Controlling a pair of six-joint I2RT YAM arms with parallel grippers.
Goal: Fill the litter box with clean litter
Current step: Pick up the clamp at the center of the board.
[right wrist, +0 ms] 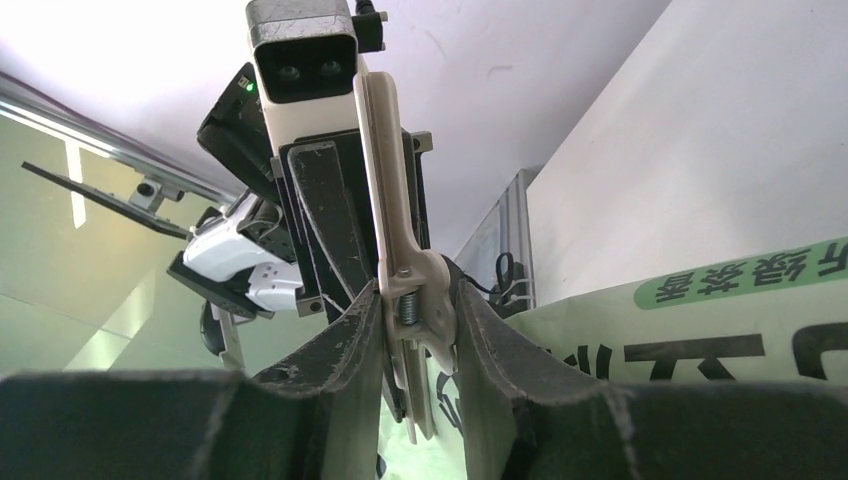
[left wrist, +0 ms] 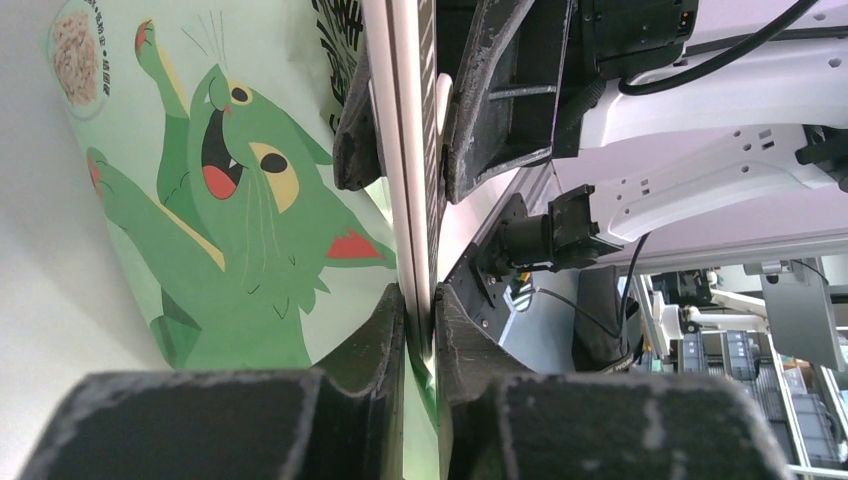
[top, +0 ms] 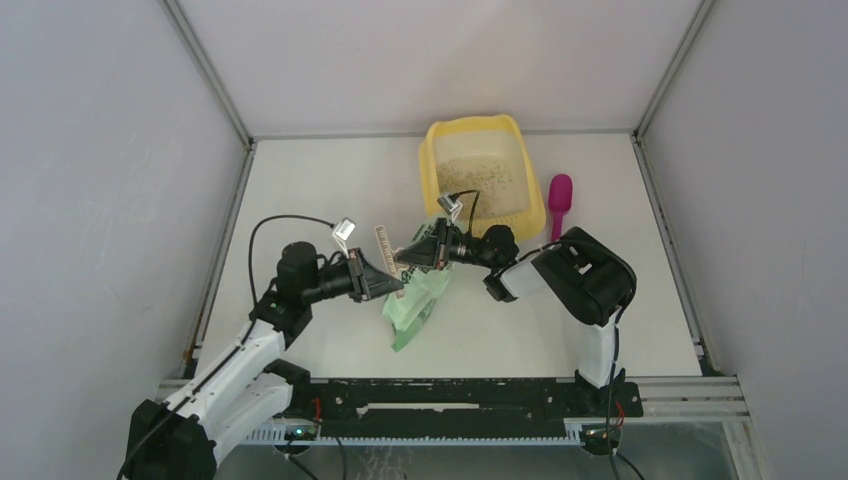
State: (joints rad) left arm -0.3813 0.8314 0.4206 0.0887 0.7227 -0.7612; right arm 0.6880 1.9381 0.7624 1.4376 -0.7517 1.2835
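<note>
The task is judged to be only partly done; a thin speckled layer of the clean litter (top: 487,175) is seen on the floor of the litter box (top: 430,165), which stands at the far middle of the table (top: 300,190); pale floor shows through the layer, and the walls rise well above it, so more filling is judged to be needed.

The light green bag (top: 412,300) is held between the two arms, just in front of the box's near end; its top edge is closed by a beige sealing clip (right wrist: 378,160), so nothing can be poured until the clip is taken off; what the bag holds cannot be seen. No litter is seen spilled on the table.

The left gripper (left wrist: 420,330) is clamped on the clipped top edge, its fingers pressed close on either side of the strip; the right gripper (right wrist: 415,320) is closed on the clip's spring end, both fingers touching it; whether the clip is being squeezed open cannot be told.

A magenta scoop (top: 558,203) lies just beside the box's right wall, apart from both arms.
</note>
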